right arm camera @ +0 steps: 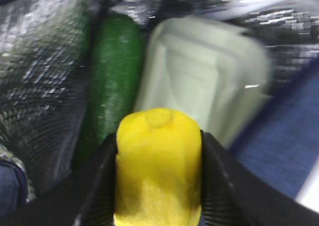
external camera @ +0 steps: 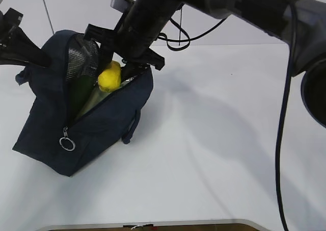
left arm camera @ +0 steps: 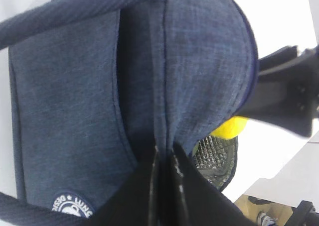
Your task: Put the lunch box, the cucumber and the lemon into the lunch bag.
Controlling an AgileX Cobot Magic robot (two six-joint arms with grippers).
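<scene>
Already the cucumber (right arm camera: 115,71) and lunch box (right arm camera: 204,76) are sitting inside the lunch bag (external camera: 102,124), while the right pincer (right arm camera: 159,186) is gripping the lemon (right arm camera: 158,161) above them and the left pincer (left arm camera: 164,186) is pinching the bag's edge.

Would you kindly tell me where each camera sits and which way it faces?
Exterior: in front, above the table, slanting down at the lunch bag; both arms show.
Left wrist: against the bag's outer fabric, its fingers pinching it.
Right wrist: above the opening, looking down in; fingers hold the lemon.
All three share the lemon.
</scene>
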